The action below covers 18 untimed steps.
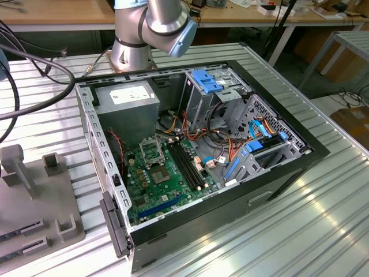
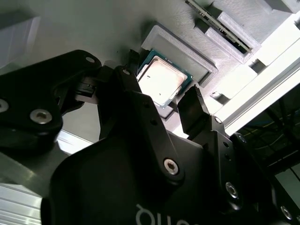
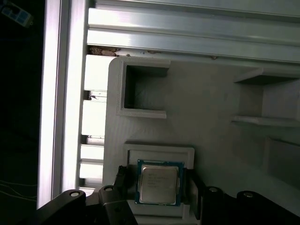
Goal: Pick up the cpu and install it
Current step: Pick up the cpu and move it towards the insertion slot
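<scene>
The cpu (image 3: 159,183), a small square chip with a pale metal face and a green rim, lies flat in a raised square seat of a grey holder plate (image 3: 206,108). My gripper (image 3: 157,183) hangs right over it, open, with one black finger (image 3: 120,178) on each side of the chip. In the second wrist view the cpu (image 2: 162,80) shows between the same two fingers (image 2: 191,108) of the gripper (image 2: 161,93). The socket (image 1: 151,152) with its silver frame sits on the green motherboard inside the open computer case (image 1: 288,173).
The grey holder plate (image 1: 34,196) with upright blocks lies at the exterior view's left, beside the case, on a ribbed aluminium table (image 1: 323,231). The arm's base (image 1: 135,46) stands behind the case. Cables, drive cages and a power supply (image 1: 127,101) crowd the case.
</scene>
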{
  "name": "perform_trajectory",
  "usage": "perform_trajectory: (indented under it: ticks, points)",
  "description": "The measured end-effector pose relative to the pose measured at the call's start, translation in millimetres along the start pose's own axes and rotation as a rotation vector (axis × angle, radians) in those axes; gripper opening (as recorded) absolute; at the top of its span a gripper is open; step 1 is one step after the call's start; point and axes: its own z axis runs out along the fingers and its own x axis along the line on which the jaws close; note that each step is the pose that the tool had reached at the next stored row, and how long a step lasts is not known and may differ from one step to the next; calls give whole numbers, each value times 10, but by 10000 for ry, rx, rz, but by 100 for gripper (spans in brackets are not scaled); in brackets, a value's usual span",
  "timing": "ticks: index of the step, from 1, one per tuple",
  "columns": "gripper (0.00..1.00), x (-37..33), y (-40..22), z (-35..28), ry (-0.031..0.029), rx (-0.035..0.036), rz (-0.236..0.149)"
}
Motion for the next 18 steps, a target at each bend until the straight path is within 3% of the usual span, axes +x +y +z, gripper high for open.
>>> perform_trajectory:
  ticks: [11,13,14,18]
  points:
    - [61,0,-4,-1,2,1,0]
    - [59,-1,-4,-1,2,1,0]
    - [52,-1,-4,-1,2,1,0]
    - [52,-2,-4,-10,0,0,0]
